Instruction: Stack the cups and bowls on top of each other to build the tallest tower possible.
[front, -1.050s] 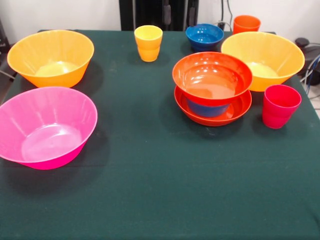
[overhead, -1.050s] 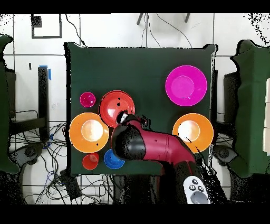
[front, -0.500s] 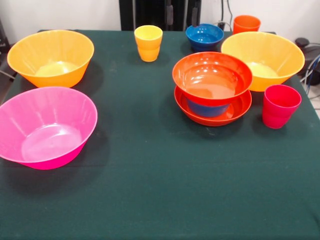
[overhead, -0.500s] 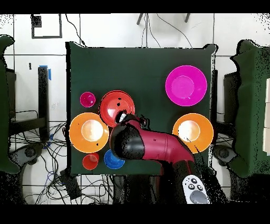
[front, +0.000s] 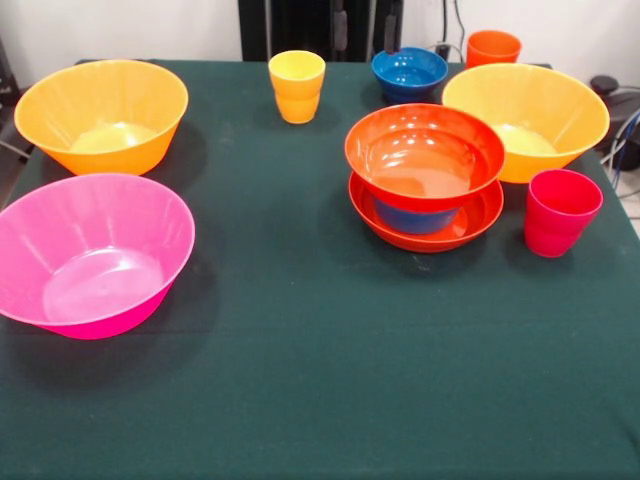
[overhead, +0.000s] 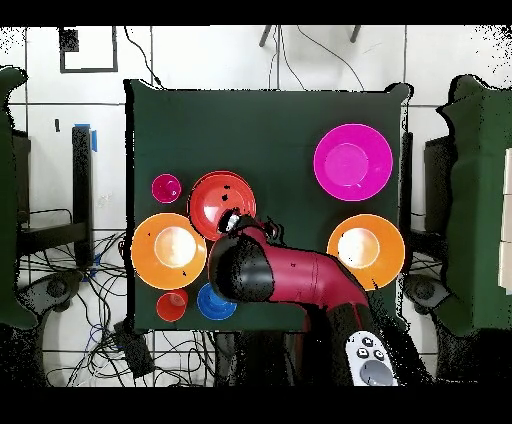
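A red-orange bowl (front: 424, 155) rests on a small blue bowl (front: 413, 218), which sits in a shallow red-orange bowl (front: 470, 225); this is the tower (overhead: 222, 198). Around it stand a red-pink cup (front: 560, 210), a yellow cup (front: 296, 85) and an orange cup (front: 493, 47). A second blue bowl (front: 409, 72), two large orange-yellow bowls (front: 100, 112) (front: 525, 115) and a pink bowl (front: 90, 250) stand alone. In the overhead view the gripper (overhead: 234, 220) hangs at the tower's near rim and holds nothing I can see. The arm (overhead: 290, 275) hides the yellow cup there.
A dark green cloth (front: 330, 380) covers the table. Cables (overhead: 90, 300) and chairs (overhead: 480, 200) lie around the table's sides. A black frame (front: 300, 25) stands behind the far edge.
In the overhead view the arm's elbow has hardly moved. No cup or bowl has moved.
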